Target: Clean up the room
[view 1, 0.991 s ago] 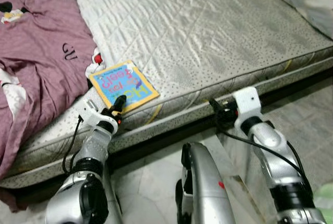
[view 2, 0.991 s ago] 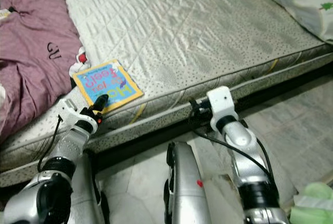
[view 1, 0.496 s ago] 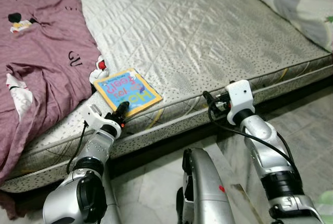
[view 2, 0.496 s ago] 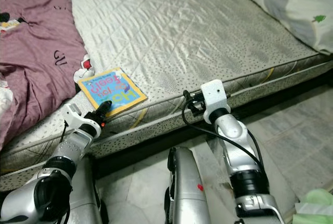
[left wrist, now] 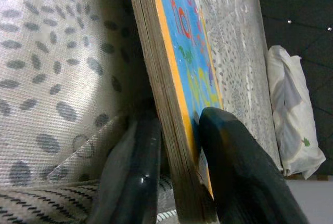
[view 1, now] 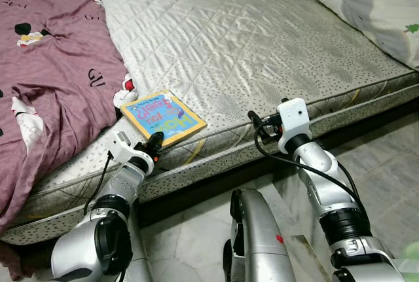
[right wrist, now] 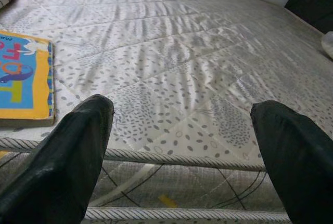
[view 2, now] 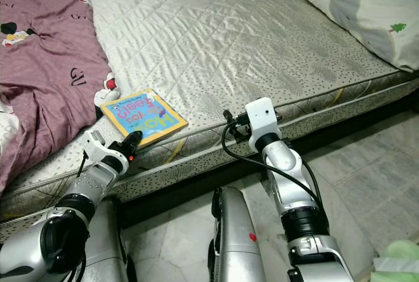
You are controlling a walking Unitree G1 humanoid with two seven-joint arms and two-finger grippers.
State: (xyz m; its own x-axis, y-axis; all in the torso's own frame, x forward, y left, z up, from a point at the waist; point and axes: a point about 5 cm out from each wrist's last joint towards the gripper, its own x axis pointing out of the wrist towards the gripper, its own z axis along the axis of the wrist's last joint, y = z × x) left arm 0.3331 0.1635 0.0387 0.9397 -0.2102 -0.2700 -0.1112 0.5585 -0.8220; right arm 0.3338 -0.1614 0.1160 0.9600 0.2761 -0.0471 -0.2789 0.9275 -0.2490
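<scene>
Your left gripper is clamped on the book, not yet lifted off the mattress. Your right gripper hangs spread and empty; the blanket remains untidied.

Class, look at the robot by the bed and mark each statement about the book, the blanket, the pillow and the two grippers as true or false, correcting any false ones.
1. The book lies near the mattress edge. True.
2. The left gripper has one of its fingers on each side of the book. True.
3. The right gripper is shut on the pillow. False: its fingers are spread wide, holding nothing, at the mattress edge.
4. The purple blanket covers the whole book. False: it lies beside the book, to the robot's left.
5. The pillow lies at the far right of the mattress. True.
</scene>
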